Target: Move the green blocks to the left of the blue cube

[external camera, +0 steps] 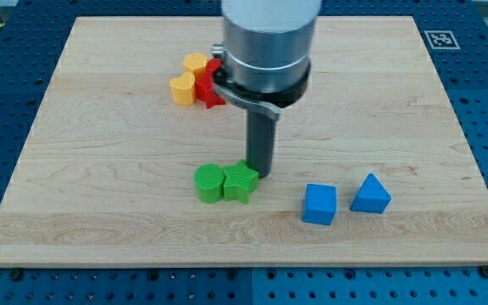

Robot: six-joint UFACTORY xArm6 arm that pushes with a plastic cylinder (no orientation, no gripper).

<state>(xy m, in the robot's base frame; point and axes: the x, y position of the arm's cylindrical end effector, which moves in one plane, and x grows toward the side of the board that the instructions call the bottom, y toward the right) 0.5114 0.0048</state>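
Note:
The green cylinder (209,183) and the green star block (240,182) sit side by side, touching, low on the board to the left of the blue cube (319,204). A gap of bare wood lies between the star and the cube. My tip (259,172) rests against the star's upper right side. A blue triangular block (370,195) sits just right of the cube.
Two yellow blocks (188,77) and red blocks (211,85) are clustered at the upper left of the wooden board (100,169); the arm's body hides part of the red ones. A blue pegboard surrounds the board.

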